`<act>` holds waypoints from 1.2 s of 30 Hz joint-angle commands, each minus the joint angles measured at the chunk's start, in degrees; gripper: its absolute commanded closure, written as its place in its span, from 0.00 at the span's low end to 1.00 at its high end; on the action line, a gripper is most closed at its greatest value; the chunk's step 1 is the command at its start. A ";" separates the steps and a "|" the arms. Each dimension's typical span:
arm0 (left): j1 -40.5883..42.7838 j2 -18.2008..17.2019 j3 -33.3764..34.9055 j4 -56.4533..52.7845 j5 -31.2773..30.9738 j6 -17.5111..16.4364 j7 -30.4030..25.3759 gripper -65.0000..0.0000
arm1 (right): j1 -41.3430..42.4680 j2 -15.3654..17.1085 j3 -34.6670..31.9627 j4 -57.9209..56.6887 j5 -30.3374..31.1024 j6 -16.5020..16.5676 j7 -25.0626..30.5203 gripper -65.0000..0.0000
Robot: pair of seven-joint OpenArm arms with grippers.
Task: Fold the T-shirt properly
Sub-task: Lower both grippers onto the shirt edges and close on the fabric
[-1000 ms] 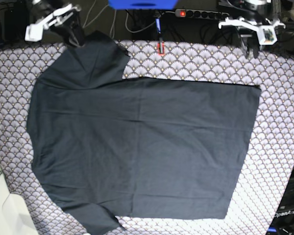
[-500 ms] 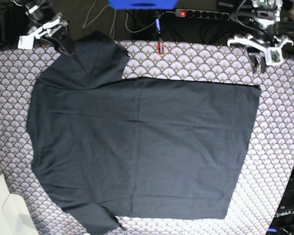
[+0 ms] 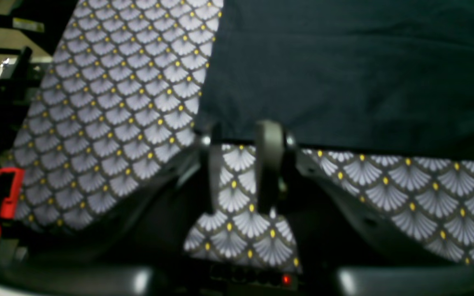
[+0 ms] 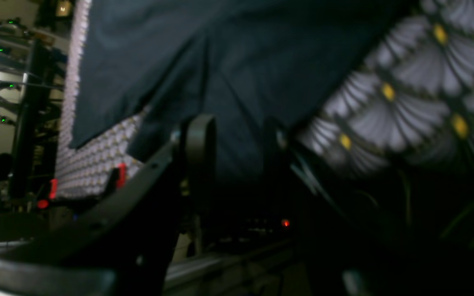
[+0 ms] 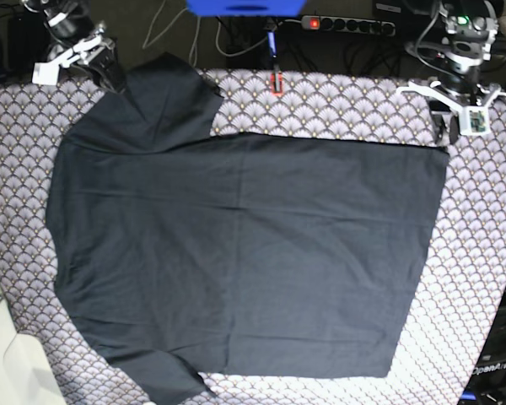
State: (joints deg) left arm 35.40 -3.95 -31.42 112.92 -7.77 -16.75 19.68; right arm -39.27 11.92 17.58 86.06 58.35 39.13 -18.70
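Note:
The black T-shirt [image 5: 244,253] lies spread flat on the scallop-patterned tablecloth [image 5: 481,253], collar end to the left and hem to the right. My left gripper [image 5: 447,131] hovers at the hem's far right corner. In the left wrist view that gripper [image 3: 239,135] is open with a narrow gap, only tablecloth showing between the fingers and the T-shirt's edge [image 3: 344,74] just past the tips. My right gripper [image 5: 116,80] stands at the far sleeve's edge. In the right wrist view its jaws [image 4: 237,127] are apart, with dark T-shirt fabric [image 4: 220,61] right behind them.
A power strip [image 5: 346,24] with cables and a blue object [image 5: 244,7] sit behind the table's far edge. A small red clip [image 5: 276,83] holds the cloth at the far middle. A white surface [image 5: 8,371] borders the near left corner.
The left arm has come down and toward the hem's far corner. The right arm has shifted slightly left along the sleeve's edge. The T-shirt has not moved.

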 commanded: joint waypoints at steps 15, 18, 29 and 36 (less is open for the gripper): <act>0.16 -0.32 -0.71 0.97 -0.36 0.09 -1.18 0.77 | -0.60 1.04 2.06 -1.09 1.21 0.87 0.98 0.68; 0.16 -0.32 -0.71 0.97 -0.36 0.09 -1.18 0.77 | -0.60 1.57 1.62 -2.68 1.21 0.87 0.98 0.68; 0.16 -0.32 -0.71 0.70 -0.19 0.09 -1.09 0.77 | 0.63 2.19 -1.54 -3.12 1.21 0.87 0.90 0.68; 0.16 -0.32 -0.71 0.70 -0.10 0.18 -1.18 0.77 | 1.68 2.27 -2.59 -3.12 1.21 0.87 0.81 0.68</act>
State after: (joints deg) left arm 35.33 -3.92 -31.79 112.81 -7.73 -16.73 19.92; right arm -37.34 13.65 14.72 82.21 58.76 39.18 -18.63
